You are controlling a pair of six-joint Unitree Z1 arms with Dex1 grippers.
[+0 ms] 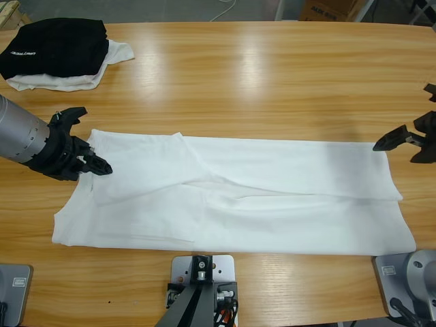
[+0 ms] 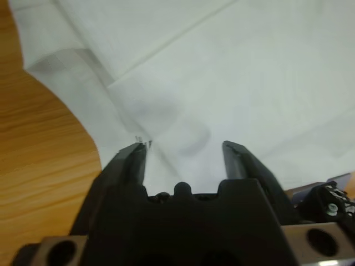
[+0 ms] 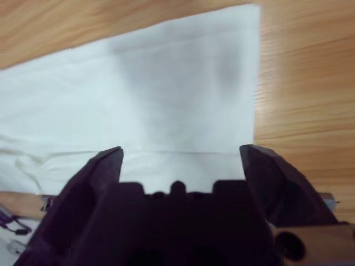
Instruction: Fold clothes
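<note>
The white T-shirt (image 1: 259, 197) lies flat in the lower middle of the high view, folded into a long band that runs from the left part of the frame to the right part, on the wooden table (image 1: 272, 82). Its lower edge is near the bottom of the frame.

At the left edge of the frame, the left gripper (image 1: 87, 148) is at the left end of the shirt, with its jaws spread apart; in the left wrist view (image 2: 186, 152) the white cloth fills the gap between them, but they hold nothing.

At the right edge, the right gripper (image 1: 398, 142) is just beside the upper right corner of the shirt. Its jaws are wide open (the right wrist view (image 3: 183, 155) shows only cloth beyond them) and grip nothing.

In the upper left corner of the frame, well apart, a black garment (image 1: 58, 46) with white lettering lies on top of a smaller white garment (image 1: 102, 65).
</note>
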